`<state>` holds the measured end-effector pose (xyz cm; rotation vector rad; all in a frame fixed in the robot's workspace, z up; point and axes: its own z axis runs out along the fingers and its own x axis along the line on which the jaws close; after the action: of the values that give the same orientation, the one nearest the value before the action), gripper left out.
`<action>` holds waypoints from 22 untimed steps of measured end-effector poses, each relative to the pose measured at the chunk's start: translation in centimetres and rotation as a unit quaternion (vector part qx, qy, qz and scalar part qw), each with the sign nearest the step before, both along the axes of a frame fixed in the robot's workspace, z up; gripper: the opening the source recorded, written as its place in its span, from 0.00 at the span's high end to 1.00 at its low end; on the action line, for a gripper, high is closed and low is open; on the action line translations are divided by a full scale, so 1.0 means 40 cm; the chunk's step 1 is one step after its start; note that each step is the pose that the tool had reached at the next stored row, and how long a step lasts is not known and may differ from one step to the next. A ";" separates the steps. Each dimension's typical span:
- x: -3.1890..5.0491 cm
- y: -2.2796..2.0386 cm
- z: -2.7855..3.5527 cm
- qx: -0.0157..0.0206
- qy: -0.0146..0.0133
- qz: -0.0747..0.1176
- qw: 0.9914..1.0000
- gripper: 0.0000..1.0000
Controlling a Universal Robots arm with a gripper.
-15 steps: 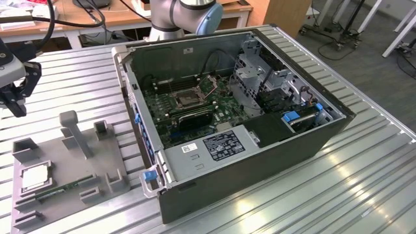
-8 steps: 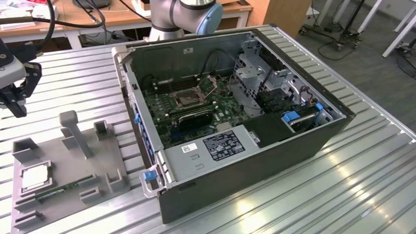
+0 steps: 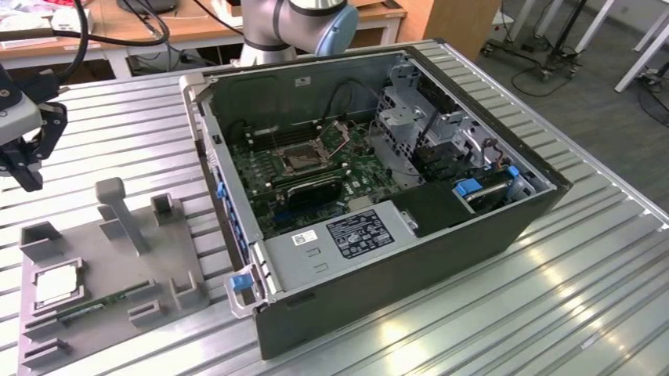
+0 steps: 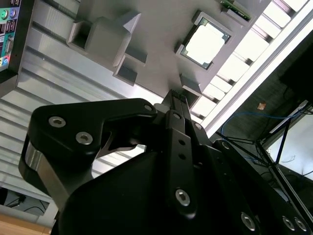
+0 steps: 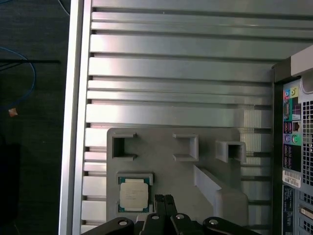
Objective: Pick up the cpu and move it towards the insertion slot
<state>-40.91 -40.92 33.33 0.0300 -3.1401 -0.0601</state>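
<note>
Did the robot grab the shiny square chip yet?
Nothing looks finished yet. The silvery square cpu with its pale rim lies in its pocket on the grey holder plate. In hand: the black gripper hangs near the chip, shut and holding nothing. Left: the chip is not yet lifted, nor near the dark square insertion slot inside the open black computer case.

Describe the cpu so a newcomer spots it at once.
Find the open computer case; on the exterior view's left of it lies a grey fixture plate. The cpu sits in a recess near the plate's edge away from the case. It is the flat silvery square, unlike the thin green memory stick beside it and the upright grey blocks.
</note>
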 end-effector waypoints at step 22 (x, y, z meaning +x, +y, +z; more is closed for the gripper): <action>0.000 -0.019 -0.032 0.000 0.000 0.000 1.000 0.89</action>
<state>-40.91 -41.68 32.05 0.0300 -3.1401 -0.0601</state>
